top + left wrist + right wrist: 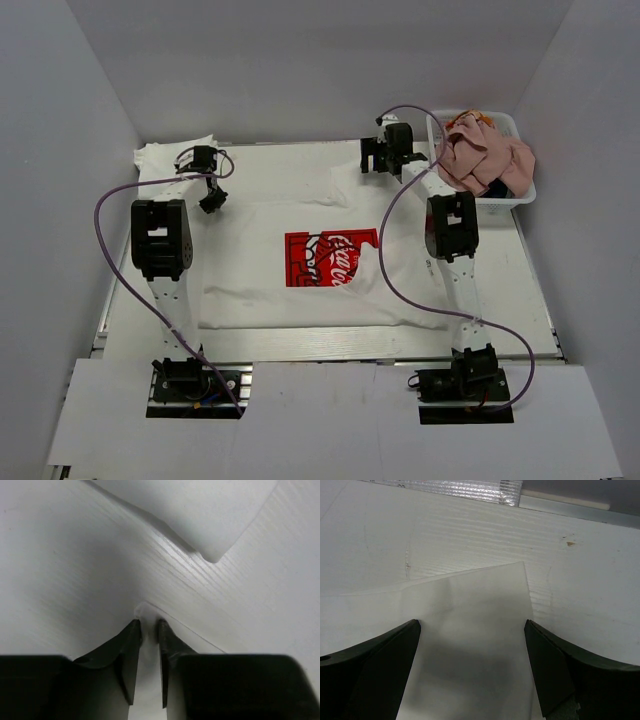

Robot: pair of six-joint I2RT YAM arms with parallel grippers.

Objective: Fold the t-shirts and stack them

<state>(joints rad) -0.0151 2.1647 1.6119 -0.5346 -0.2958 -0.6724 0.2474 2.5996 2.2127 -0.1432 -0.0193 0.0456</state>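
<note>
My left fingers (149, 629) are pinched narrow on a raised edge of the white cotton t-shirt with the red square Coca-Cola print (255, 290), at about ten o'clock on the white table (505, 300), I judge to lift that side for a fold. My right fingers (472, 630) stand wide apart, holding nothing, astride a cloth corner at one o'clock, placed to match. The shirt lies flat mid-table, long axis nine to three; which end is the collar I cannot tell.
</note>
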